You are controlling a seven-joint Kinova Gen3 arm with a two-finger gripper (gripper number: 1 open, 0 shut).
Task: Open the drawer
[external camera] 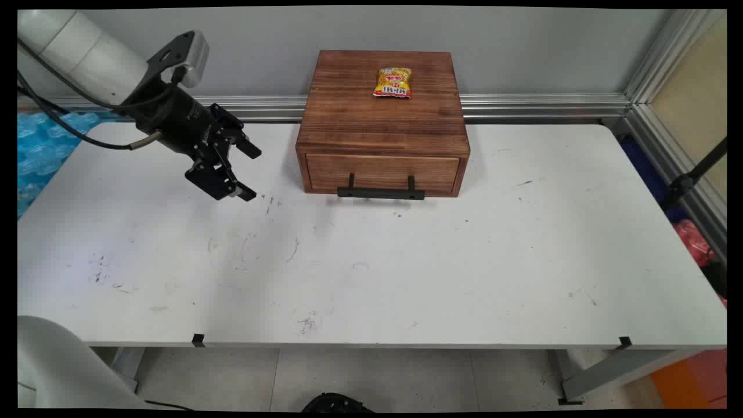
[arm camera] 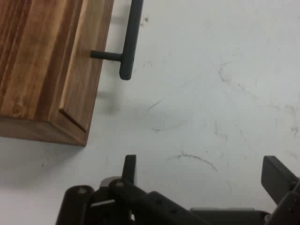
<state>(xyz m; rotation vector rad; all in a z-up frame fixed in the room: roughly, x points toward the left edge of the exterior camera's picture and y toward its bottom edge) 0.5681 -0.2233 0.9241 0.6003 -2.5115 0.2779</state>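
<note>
Gripper (external camera: 251,172) hangs above the white table (external camera: 371,273), jaws apart and seemingly empty, left of the wooden drawer box (external camera: 383,125) bearing a snack packet (external camera: 393,82).

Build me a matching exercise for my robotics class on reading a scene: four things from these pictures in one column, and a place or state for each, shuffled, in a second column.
Things:
1. snack packet
2. drawer
3. pincer
4. wooden box

Places or states:
A. open, holding nothing, above the table left of the box
B. lying on the box's top, towards the back
C. closed, with a black bar handle
D. standing on the table's far side by the wall

Pairs: 1-B, 2-C, 3-A, 4-D
</note>
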